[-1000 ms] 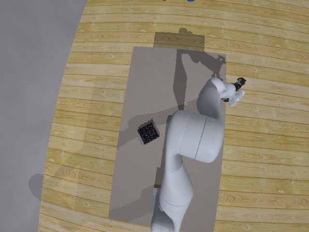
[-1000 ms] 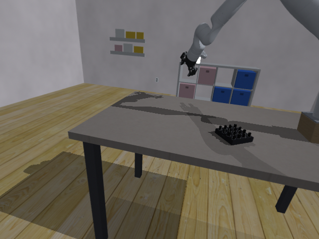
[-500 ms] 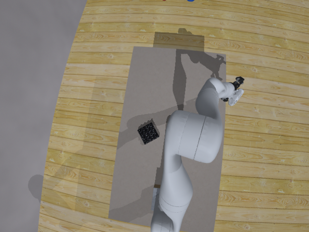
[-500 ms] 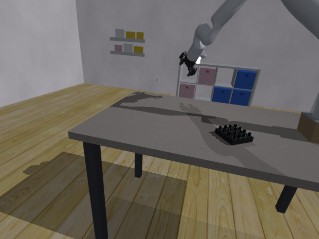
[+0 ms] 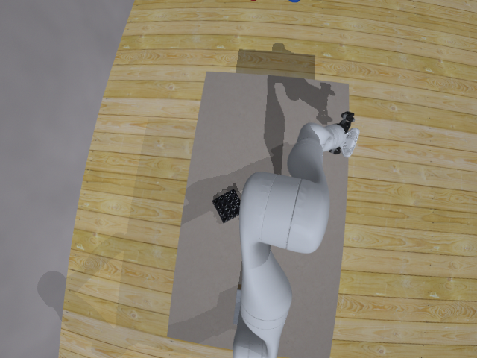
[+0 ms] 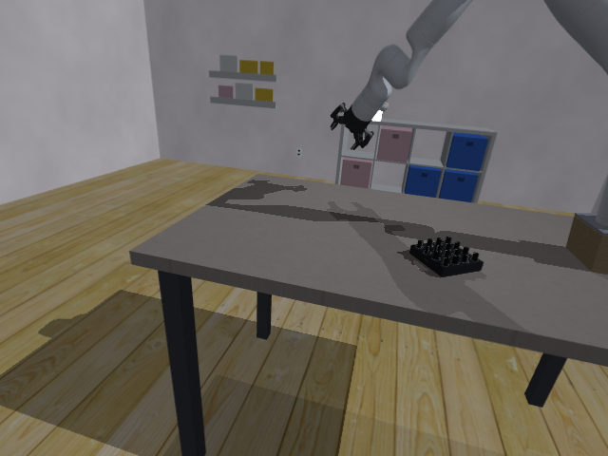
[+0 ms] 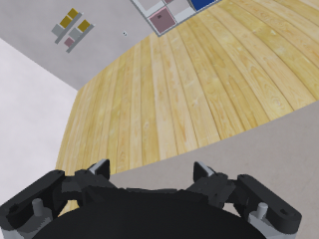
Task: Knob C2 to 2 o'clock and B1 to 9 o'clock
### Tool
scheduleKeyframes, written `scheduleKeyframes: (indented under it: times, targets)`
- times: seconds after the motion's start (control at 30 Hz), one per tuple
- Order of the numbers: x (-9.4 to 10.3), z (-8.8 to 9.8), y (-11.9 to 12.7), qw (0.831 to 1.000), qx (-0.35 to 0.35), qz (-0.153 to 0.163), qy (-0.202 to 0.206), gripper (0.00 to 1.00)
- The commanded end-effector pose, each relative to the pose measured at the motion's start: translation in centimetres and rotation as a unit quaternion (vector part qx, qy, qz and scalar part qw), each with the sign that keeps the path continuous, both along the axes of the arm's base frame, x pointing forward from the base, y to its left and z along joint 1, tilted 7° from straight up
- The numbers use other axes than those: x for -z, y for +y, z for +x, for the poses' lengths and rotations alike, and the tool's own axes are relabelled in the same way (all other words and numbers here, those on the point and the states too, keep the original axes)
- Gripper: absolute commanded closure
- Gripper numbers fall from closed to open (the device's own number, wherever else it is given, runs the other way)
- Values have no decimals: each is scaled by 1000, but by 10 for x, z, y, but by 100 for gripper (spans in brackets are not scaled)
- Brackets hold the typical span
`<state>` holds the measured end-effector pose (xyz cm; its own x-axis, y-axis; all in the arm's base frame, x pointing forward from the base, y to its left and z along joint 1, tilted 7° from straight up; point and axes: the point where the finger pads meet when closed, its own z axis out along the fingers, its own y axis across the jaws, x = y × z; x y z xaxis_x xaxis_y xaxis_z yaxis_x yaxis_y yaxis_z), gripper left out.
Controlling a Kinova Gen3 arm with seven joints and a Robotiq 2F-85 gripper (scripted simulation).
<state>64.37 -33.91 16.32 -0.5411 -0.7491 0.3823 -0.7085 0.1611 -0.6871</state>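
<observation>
Bench [image 5: 231, 127] [image 6: 275, 230] [image 7: 249, 159], grey-topped and dark-legged, is the largest thing on the floor. Seen from the top, the pale arm [image 5: 285, 212] [image 6: 392, 66] rises over it from 6 o'clock, its far end bent toward 1 o'clock. Against the wall in the exterior view, a shelf unit [image 6: 442, 126] with pink and blue bins stands beyond the bench. The end effector [image 5: 344, 124] [image 6: 354, 123] [image 7: 152, 170] hangs wide open above the bench, well apart from the black knob box [image 5: 226, 206] [image 6: 448, 264], which sits on the bench toward 9 o'clock of the arm's thick elbow in the top view. Its knob marks are too small to read.

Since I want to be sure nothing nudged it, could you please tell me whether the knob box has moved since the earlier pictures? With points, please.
No; the knob box [image 5: 226, 205] [image 6: 446, 258] keeps its place against the table's [image 5: 308, 308] [image 6: 255, 245] edges.
</observation>
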Motion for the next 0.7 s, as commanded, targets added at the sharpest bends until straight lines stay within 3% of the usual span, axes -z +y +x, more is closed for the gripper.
scheduleKeyframes:
  times: [0.0, 0.1, 0.17, 0.33, 0.5, 0.67]
  targets:
    - [1, 9, 30, 999, -43, -6, 13, 0]
    - [7, 16, 61, 994, -102, -18, 38, 0]
    - [7, 16, 61, 994, -102, -18, 38, 0]
    - [20, 21, 122, 973, -213, -39, 86, 0]
    - [38, 14, 191, 931, -332, -60, 138, 0]
    - [59, -7, 259, 870, -448, -82, 191, 0]
